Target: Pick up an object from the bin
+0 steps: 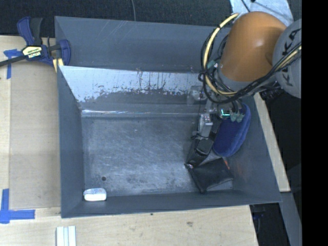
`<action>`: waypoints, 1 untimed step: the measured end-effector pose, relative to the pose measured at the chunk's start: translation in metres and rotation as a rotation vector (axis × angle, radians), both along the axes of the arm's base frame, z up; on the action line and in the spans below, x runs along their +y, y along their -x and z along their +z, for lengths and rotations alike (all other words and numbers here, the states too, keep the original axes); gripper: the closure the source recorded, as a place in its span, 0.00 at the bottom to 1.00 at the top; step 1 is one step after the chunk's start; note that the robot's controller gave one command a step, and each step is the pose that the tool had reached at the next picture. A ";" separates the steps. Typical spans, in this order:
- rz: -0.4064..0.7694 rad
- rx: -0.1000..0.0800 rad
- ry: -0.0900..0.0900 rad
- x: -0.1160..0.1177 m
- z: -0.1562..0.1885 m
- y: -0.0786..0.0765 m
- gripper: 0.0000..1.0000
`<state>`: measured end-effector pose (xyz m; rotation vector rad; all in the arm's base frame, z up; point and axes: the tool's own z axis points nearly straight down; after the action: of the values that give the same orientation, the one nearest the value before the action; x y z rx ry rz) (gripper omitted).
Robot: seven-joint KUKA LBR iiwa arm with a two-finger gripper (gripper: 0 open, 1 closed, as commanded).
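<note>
My gripper reaches down at the right side of the bin, close to the floor. Its lower end sits against the left corner of a black, flat, pouch-like thing lying near the bin's front right corner. Just right of the gripper a blue oval thing leans against the right wall, partly hidden by the arm's cables. Nothing shows as held.
A small white oblong object lies in the front left corner of the bin. The orange dome and black cables on the wrist hang over the bin's back right part. The bin's walls slope inward around the floor.
</note>
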<state>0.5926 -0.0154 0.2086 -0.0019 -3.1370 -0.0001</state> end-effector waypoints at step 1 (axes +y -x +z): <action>0.327 -0.003 0.001 -0.095 -0.045 0.023 0.00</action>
<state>0.5694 -0.1105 0.1637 0.5095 -3.0987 0.0031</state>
